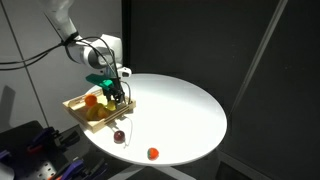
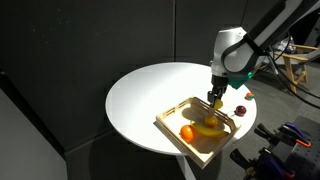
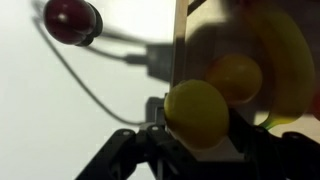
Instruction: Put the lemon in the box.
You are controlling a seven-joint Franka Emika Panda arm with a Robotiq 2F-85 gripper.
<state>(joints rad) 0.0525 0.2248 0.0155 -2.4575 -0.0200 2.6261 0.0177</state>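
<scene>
My gripper (image 3: pixel 196 140) is shut on the lemon (image 3: pixel 196 112), a pale yellow round fruit that fills the space between the jaws in the wrist view. The gripper hangs over the near wall of the box (image 3: pixel 181 40), a shallow tan wooden tray. In both exterior views the gripper (image 1: pixel 117 96) (image 2: pixel 216 100) is low over the box's (image 1: pixel 82 118) (image 2: pixel 172 121) edge that faces the table middle. The lemon is plainly visible there.
The box holds an orange (image 1: pixel 90 99) (image 2: pixel 187 132) and a banana (image 2: pixel 208 127). A dark red ball (image 1: pixel 119 136) (image 2: pixel 239 111) (image 3: pixel 72 20) and an orange-red ball (image 1: pixel 153 153) (image 2: pixel 249 93) lie on the round white table (image 1: pixel 180 110) outside the box.
</scene>
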